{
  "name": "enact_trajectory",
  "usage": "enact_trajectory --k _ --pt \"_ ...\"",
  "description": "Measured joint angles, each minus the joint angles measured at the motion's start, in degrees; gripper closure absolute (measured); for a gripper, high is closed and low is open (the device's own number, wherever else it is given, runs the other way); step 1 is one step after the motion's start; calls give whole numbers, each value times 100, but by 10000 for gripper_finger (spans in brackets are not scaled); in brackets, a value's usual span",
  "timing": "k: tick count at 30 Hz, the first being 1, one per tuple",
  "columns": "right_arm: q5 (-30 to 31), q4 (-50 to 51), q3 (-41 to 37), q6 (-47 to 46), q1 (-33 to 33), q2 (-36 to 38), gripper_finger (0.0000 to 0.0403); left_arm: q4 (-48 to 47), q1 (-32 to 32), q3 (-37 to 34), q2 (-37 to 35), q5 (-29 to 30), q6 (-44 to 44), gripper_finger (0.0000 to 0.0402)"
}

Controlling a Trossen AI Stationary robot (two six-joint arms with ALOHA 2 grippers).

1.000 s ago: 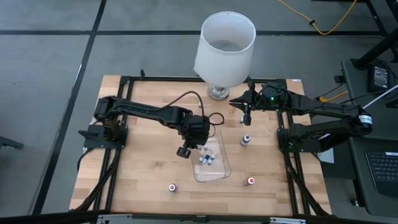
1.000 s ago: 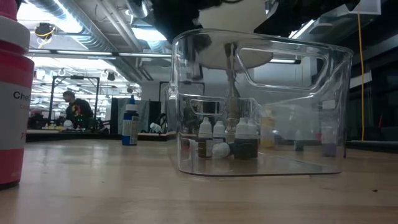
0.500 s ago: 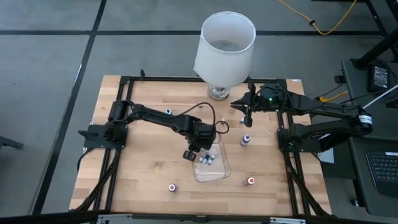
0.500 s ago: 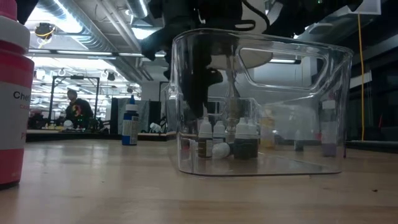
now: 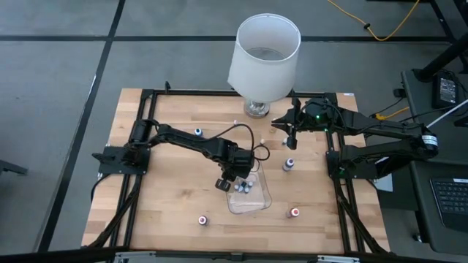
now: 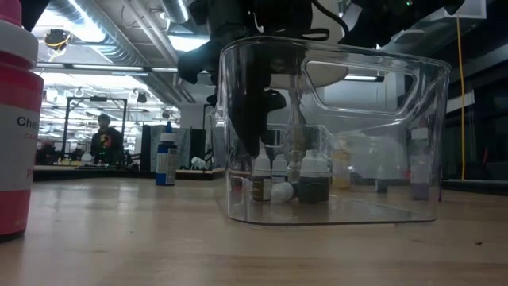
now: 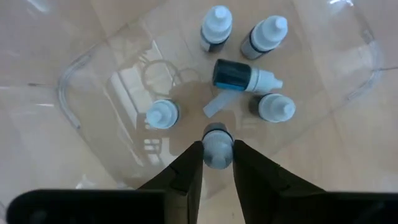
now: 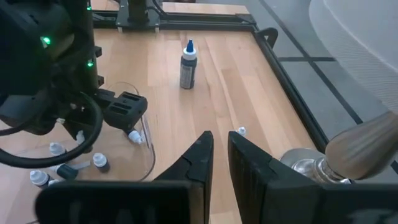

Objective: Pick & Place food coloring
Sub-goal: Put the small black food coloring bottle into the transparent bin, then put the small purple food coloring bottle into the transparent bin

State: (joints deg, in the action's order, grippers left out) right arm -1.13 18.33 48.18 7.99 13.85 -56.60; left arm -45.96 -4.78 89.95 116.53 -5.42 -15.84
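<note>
My left gripper [image 5: 224, 183] [image 7: 217, 163] reaches down into the clear plastic tray [image 5: 261, 201] [image 7: 67, 107], shut on one small food coloring bottle [image 7: 217, 145]. Several more white-capped bottles are in the tray; one [image 7: 239, 75] lies on its side and the others, like [image 7: 163, 114], stand upright. Loose bottles stand on the table: a blue-capped one [image 5: 198, 132], one [image 5: 289, 164] right of the tray, and two red ones [image 5: 202, 219] [image 5: 295, 212]. My right gripper [image 5: 290, 134] [image 8: 220, 155] hovers near the lamp base, its fingers a narrow gap apart and touching nothing. My left gripper pinches the small bottle [image 7: 217, 149] between its two fingertips [image 7: 193, 163], coming from above and pointing down into the tray. I see the bottle's cap end-on. Whether its base stands on the tray floor I cannot tell.
A large white lamp [image 5: 265, 52] stands at the table's far edge, close to my right gripper. Black frame rails [image 5: 142, 146] run along the table's sides. In the low view a big red bottle [image 6: 16, 119] stands near the camera, and a person moves in the room behind.
My left gripper has come down almost straight into the tray, its fingers now slightly wider apart. The right arm has kept still.
</note>
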Motion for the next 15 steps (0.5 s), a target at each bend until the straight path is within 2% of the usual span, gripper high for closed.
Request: enact_trajectory --k 11,15 --pt "2 -3 0 2 0 0 350 113 -11 0 -22 44 2 267" --pt "1 -3 0 2 0 0 350 -24 31 95 -331 183 -33 259"
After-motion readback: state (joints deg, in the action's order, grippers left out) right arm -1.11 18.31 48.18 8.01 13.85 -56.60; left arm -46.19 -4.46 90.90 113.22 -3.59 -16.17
